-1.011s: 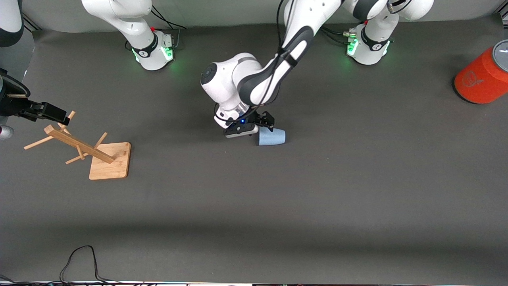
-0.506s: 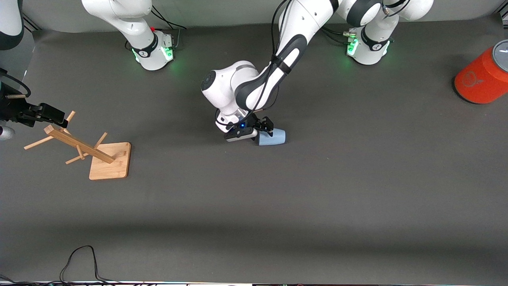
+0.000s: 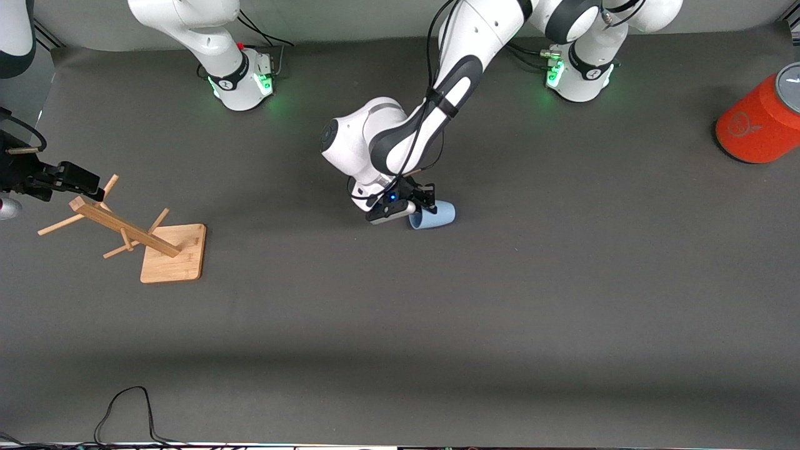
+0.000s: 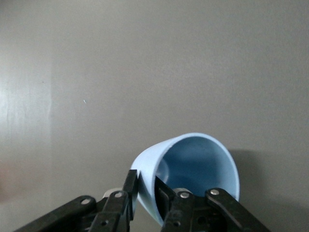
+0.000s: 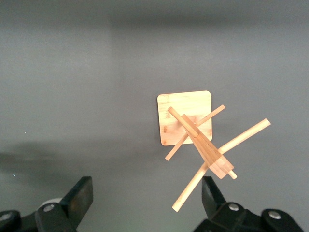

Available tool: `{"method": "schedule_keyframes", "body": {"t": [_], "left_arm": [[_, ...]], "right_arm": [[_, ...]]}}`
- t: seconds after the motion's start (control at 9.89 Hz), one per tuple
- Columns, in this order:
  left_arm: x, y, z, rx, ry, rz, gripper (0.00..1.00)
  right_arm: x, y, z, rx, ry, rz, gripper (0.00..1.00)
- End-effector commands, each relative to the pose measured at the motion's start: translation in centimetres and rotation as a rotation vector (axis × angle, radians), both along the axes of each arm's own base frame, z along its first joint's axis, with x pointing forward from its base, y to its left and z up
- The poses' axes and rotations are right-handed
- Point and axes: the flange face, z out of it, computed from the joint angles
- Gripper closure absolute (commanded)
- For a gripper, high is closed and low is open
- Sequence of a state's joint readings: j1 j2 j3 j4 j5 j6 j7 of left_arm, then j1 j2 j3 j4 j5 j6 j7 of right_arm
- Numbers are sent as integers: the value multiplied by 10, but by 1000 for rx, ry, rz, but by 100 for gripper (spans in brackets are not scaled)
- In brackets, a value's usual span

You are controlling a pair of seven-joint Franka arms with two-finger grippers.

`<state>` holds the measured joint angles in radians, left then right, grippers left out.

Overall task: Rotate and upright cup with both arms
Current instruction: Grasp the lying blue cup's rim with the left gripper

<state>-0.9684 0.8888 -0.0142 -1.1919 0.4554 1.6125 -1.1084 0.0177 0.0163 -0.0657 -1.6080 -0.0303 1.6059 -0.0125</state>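
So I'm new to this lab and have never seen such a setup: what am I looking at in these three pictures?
Two white robot arms stand at a dark table. One picture looks down from a high camera facing them; the other two come from cameras on each arm's wrist. The left gripper is shut on the rim of the cup, a small pale blue tumbler, which is tipped, its open mouth facing that wrist camera. The right gripper is open and waits above a wooden rack, seen from above in its wrist view. An orange-red cylinder stands at the left arm's end.
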Motion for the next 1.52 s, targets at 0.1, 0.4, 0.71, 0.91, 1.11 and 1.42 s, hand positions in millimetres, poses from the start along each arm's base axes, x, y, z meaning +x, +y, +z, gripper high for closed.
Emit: {"method": "schedule_keyframes", "body": {"t": [0.1, 0.4, 0.71, 0.91, 1.11, 1.42], "left_arm": [[13, 9, 23, -3, 13, 28, 100], [72, 56, 120, -207, 18, 165, 100], [80, 120, 179, -425, -10, 245, 100], [62, 166, 180, -544, -45, 276, 100], [42, 213, 164, -678, -98, 323, 100], [34, 237, 125, -768, -117, 409, 100]], "right_arm": [[-6, 1, 6, 8, -14, 18, 0], [-5, 3, 5, 17, -13, 18, 0], [-4, 6, 6, 84, -23, 10, 0], [-4, 7, 7, 78, -25, 15, 0], [0, 9, 7, 70, -22, 20, 0], [0, 10, 8, 65, -20, 22, 0]]}}
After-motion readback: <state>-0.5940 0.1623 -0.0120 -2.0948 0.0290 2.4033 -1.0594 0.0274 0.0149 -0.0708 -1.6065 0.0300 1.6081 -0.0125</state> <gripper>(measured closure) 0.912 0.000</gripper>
